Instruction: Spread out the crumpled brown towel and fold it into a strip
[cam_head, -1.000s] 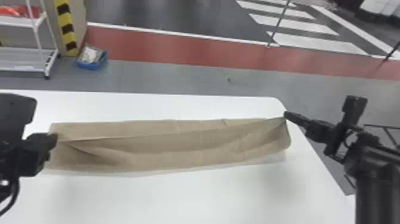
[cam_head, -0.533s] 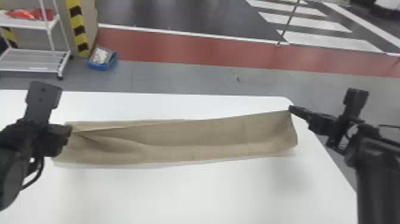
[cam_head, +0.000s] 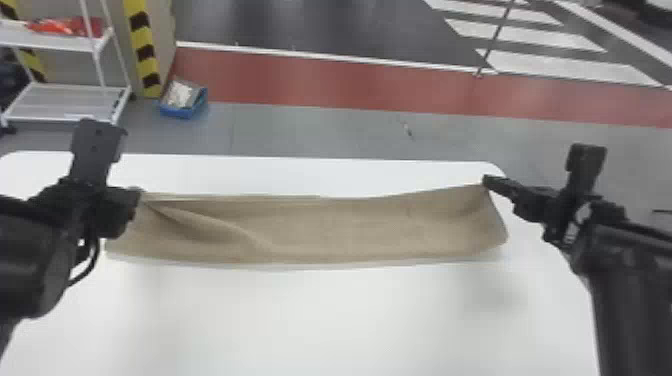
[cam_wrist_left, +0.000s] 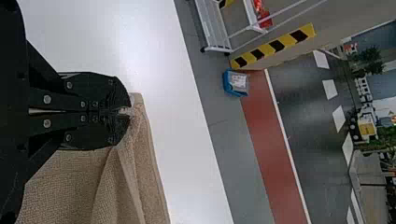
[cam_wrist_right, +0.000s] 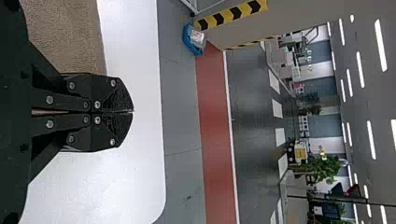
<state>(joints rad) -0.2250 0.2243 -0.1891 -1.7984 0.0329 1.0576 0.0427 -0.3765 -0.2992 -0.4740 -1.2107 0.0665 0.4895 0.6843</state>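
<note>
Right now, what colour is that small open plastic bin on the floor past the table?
Blue; the bin shows best in the head view.

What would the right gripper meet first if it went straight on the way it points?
Probably the white table, near its far edge, though the right gripper might clear it for the floor beyond; depth is unclear.

Towel (cam_head: 350, 230) on tbl (cam_head: 325, 320), w/ bin (cam_head: 182, 114) & rack (cam_head: 65, 102) behind, L
</note>
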